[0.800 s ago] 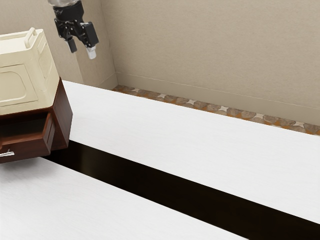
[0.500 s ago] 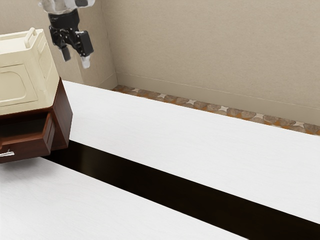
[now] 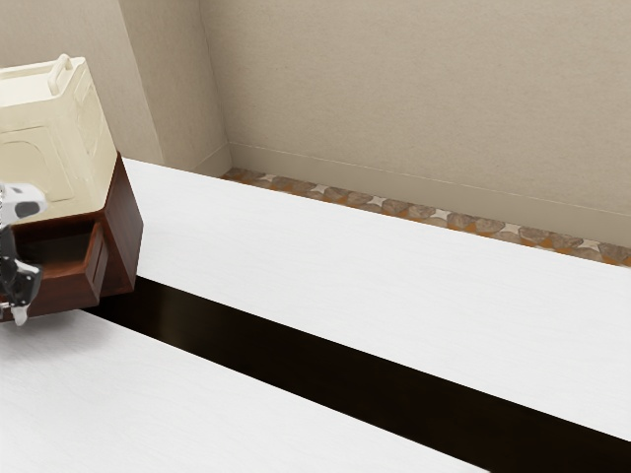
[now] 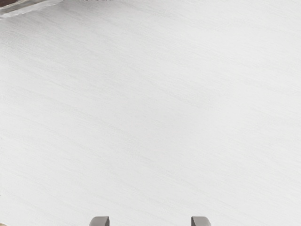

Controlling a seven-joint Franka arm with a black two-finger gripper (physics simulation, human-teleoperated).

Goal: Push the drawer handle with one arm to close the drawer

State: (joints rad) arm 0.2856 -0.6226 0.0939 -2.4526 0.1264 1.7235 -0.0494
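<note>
The white tabletop [image 3: 365, 286], with its dark band, stretches under everything I have to work around. On it, at the exterior view's left, stands the dark reddish-brown wooden cabinet [image 3: 123, 236], carrying a cream container [image 3: 54, 148] with a raised grip. My pale wrist housing [image 3: 22, 202] appears in front of that container, so I want the push level, with no lean into it.

The drawer [image 3: 82, 286] stands open, its hollow showing below the container. Closing it calls for a steady shove straight back along its slide, square to the front panel; a skewed push could bind it or twist the cabinet.

My gripper [image 4: 150, 221] is down by the drawer front. Its fingertips [image 4: 201, 221] stand wide apart, with nothing between them but a view of the tabletop. I'd narrow them before loading the front, so that they push as one blunt point and neither catches behind the bar.

Smallest is the handle, on the drawer's front: I take the blurred metallic strip [image 4: 29, 6] to be it. I can't tell whether I'm touching it. I'd line up outside it, ease into contact near its middle, then press slowly until the front seats; too low and I could slip under.
</note>
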